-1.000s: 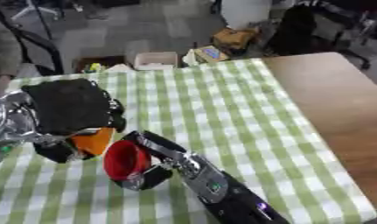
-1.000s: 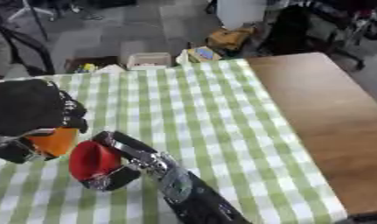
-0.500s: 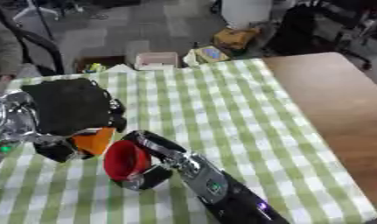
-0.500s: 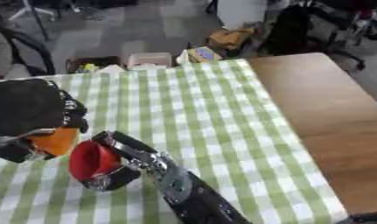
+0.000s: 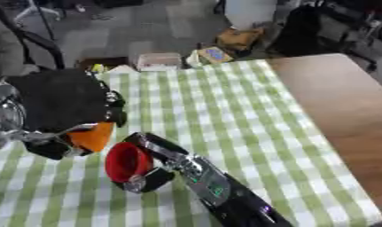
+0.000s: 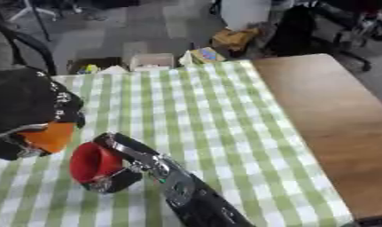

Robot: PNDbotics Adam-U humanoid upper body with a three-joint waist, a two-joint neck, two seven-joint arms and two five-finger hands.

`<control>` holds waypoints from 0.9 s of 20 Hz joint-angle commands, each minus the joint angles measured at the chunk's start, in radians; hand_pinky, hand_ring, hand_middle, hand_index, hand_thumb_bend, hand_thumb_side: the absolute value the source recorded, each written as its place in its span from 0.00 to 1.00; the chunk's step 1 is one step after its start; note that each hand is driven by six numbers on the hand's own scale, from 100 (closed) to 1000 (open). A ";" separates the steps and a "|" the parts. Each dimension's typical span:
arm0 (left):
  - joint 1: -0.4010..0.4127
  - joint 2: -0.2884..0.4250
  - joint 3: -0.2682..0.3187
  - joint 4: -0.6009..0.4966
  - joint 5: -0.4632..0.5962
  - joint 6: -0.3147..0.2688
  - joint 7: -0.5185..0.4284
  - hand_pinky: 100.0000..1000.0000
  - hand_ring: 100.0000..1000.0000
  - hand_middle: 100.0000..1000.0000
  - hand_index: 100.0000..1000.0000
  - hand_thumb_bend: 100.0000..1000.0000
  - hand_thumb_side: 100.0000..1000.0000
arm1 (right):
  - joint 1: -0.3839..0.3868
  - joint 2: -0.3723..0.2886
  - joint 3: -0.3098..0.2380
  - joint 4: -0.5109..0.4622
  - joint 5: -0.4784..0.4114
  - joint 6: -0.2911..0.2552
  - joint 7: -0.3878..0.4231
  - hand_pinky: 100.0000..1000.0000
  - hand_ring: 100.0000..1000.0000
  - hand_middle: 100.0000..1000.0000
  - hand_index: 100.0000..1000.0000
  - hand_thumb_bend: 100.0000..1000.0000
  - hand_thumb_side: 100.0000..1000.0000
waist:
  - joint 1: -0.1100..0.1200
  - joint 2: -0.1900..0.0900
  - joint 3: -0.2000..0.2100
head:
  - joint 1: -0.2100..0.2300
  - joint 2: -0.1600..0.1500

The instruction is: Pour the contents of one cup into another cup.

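Only the left eye view shows the whole left hand (image 5: pixel 58 104), curled round the orange cup (image 5: pixel 91 136); the right hand (image 5: pixel 151 170) clasps the tipped red cup (image 5: pixel 125 162) above the checked bench (image 5: pixel 224 111).

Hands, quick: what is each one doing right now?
Left hand: curled round the orange cup.
Right hand: curled round the red cup, which lies tipped with its mouth toward the orange cup.
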 commanded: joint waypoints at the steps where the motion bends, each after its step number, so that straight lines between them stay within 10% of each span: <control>1: -0.014 0.018 -0.001 -0.003 0.008 -0.034 -0.044 0.25 0.23 0.21 0.68 0.30 0.04 | -0.014 -0.001 -0.005 -0.009 0.000 -0.001 -0.002 0.42 0.18 0.17 0.44 0.00 0.00 | 0.000 -0.016 -0.001 | -0.002 -0.010; 18: 0.024 -0.023 -0.033 0.107 -0.013 -0.038 -0.001 0.26 0.23 0.21 0.69 0.20 0.05 | -0.012 -0.002 -0.014 0.005 0.009 0.002 -0.015 0.43 0.18 0.17 0.45 0.00 0.00 | -0.005 -0.014 -0.004 | 0.000 -0.012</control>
